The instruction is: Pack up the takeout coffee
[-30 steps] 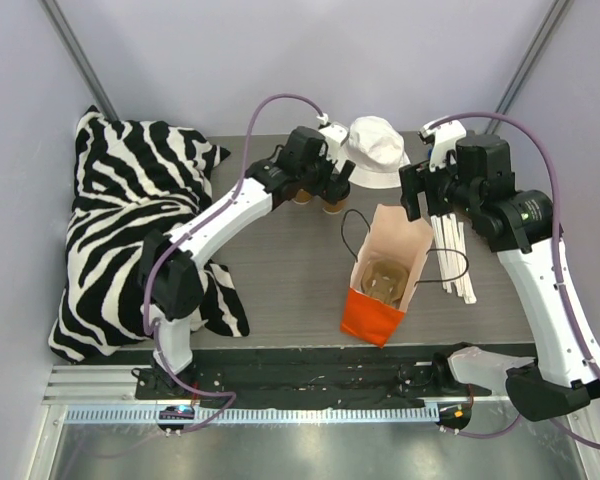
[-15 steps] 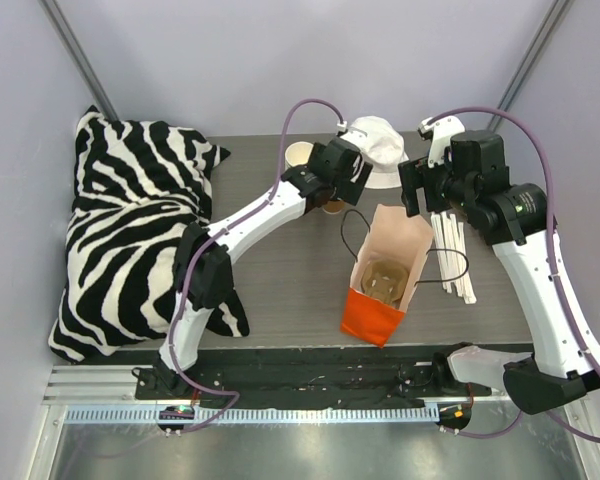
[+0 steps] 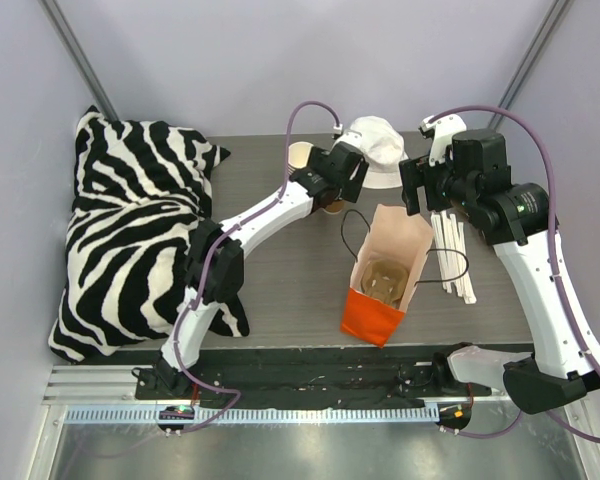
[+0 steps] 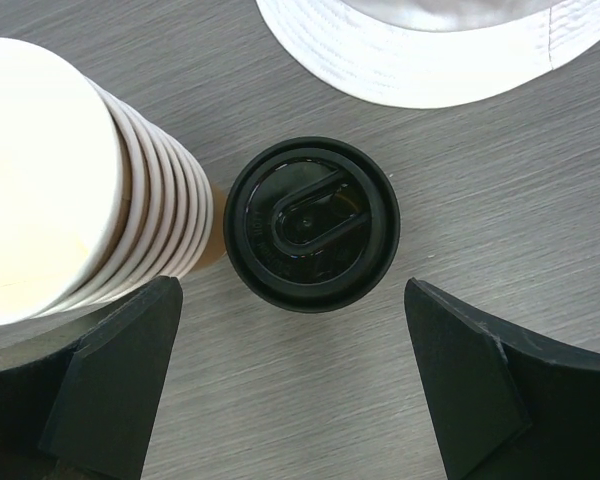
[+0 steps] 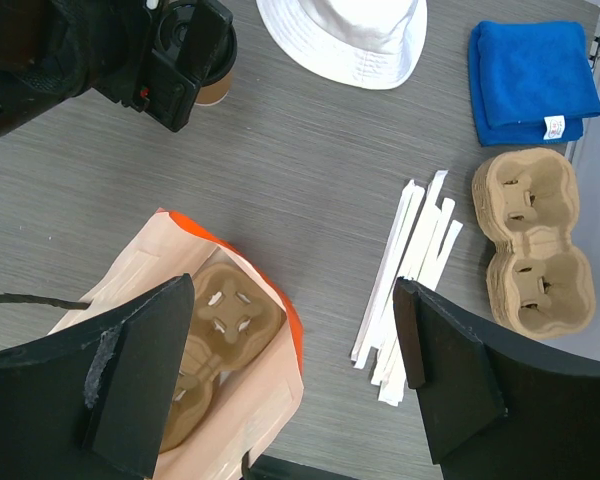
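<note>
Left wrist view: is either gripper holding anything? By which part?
Nothing is held. The left gripper is open above the takeout coffee, not touching it; the right gripper is open and empty.

Lighting is even and diffuse from overhead; shadows are soft and short. Left wrist view: stack of cups at upper left blown out to white; black lid carries a faint sheen. Overhead view: glare on the metal strip along the bottom edge. Table surfaces are in sharp focus.

Glossy black plastic takeout coffee lid; matt woodgrain table.
</note>
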